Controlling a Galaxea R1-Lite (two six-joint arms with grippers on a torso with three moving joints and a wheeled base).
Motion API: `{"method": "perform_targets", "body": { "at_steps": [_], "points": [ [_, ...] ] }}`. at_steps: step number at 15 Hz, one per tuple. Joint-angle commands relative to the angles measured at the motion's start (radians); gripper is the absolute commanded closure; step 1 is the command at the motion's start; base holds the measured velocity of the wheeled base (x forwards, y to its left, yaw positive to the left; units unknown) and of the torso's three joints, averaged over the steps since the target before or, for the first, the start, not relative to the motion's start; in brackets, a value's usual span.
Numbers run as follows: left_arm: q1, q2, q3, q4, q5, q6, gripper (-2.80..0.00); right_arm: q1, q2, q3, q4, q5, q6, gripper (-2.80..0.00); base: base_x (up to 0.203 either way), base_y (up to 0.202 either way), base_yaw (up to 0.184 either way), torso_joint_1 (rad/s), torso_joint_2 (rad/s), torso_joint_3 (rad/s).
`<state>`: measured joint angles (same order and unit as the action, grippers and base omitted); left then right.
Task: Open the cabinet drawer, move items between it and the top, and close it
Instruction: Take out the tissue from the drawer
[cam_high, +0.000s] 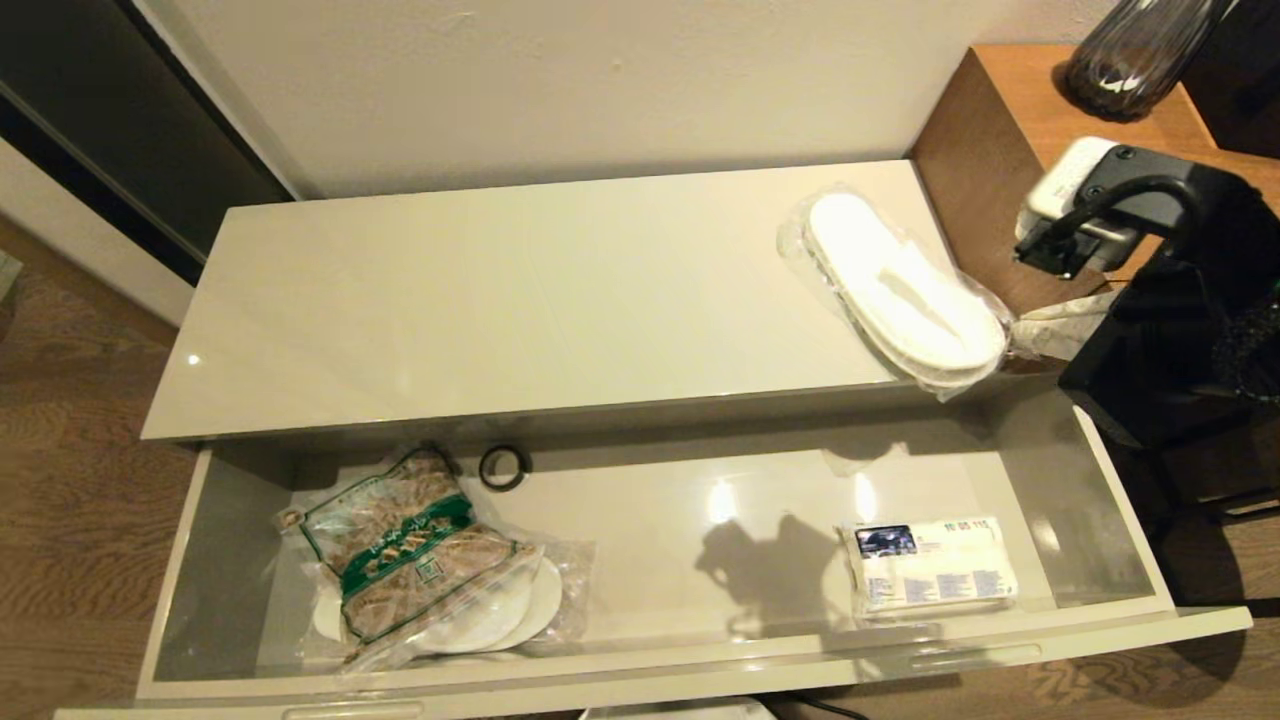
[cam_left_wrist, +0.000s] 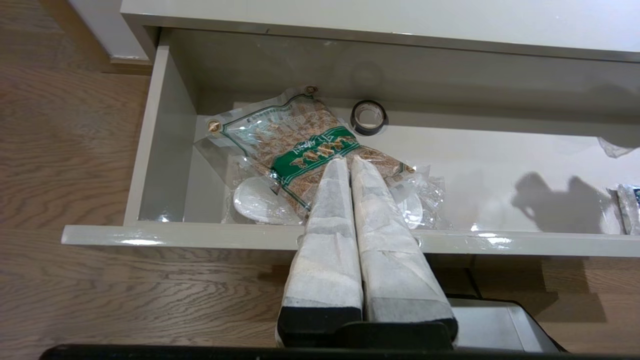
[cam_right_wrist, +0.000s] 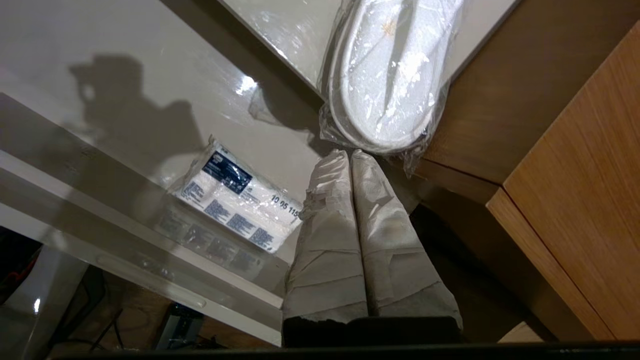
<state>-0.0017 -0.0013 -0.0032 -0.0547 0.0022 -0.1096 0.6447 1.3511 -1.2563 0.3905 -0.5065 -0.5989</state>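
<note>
Black right arm, black cable, screws; end effector fingers wrapped in grey-white tape.

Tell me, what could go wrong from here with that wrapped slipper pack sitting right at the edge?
The slippers lie on the top with one end poking past its front edge, above the open drawer; a nudge could tip them in. The right gripper, shut and empty, is right beside their loose wrap and might snag it. The drawer also stands pulled far out, so an arm swinging low could bump its front.
</note>
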Motion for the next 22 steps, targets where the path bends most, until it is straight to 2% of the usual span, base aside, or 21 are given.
{"method": "perform_targets", "body": {
  "at_steps": [1, 4, 6, 8, 10, 12, 16, 19, 22],
  "points": [
    [0.000, 0.001, 0.000, -0.001, 0.000, -0.001, 0.00, 0.000, -0.035, 0.010, 0.001, -0.001, -0.004, 0.00, 0.000, 0.000, 0.000, 0.000, 0.00, 0.000],
    [0.000, 0.001, 0.000, -0.001, 0.001, -0.001, 0.00, -0.004, -0.048, 0.083, 0.003, -0.003, 0.022, 0.00, 0.000, 0.000, 0.000, 0.000, 0.00, 0.000],
    [0.000, 0.001, 0.000, -0.001, 0.001, -0.001, 0.00, -0.026, -0.041, 0.164, 0.000, 0.013, 0.091, 0.00, 0.000, 0.000, 0.000, 0.000, 0.00, 0.000],
    [0.000, 0.001, 0.000, -0.001, -0.001, -0.001, 0.00, -0.060, -0.008, 0.264, -0.004, 0.080, 0.166, 0.00, 0.000, 0.000, 0.000, 0.000, 0.00, 0.000],
    [0.000, 0.001, 0.000, -0.001, -0.001, -0.001, 0.00, -0.100, 0.064, 0.301, -0.034, 0.167, 0.193, 0.00, 0.000, 0.000, 0.000, 0.000, 0.00, 0.000],
    [0.000, 0.001, 0.000, -0.001, 0.000, -0.001, 0.00, -0.109, 0.141, 0.311, -0.058, 0.218, 0.207, 0.00, 0.000, 0.000, 0.000, 0.000, 0.00, 0.000],
    [0.000, 0.001, 0.000, -0.001, -0.001, -0.001, 0.00, -0.145, 0.231, 0.213, -0.105, 0.408, 0.186, 0.00, 0.000, 0.000, 0.000, 0.000, 0.00, 0.000],
    [0.000, 0.001, 0.000, -0.001, -0.001, -0.001, 0.00, -0.143, 0.271, 0.148, -0.100, 0.486, 0.175, 0.00, 0.000, 0.000, 0.000, 0.000, 0.00, 0.000],
    [0.000, 0.001, 0.000, -0.001, -0.001, -0.001, 0.00, -0.198, 0.314, 0.121, -0.105, 0.530, 0.083, 0.00, 0.000, 0.000, 0.000, 0.000, 0.00, 0.000]
  ]
}}
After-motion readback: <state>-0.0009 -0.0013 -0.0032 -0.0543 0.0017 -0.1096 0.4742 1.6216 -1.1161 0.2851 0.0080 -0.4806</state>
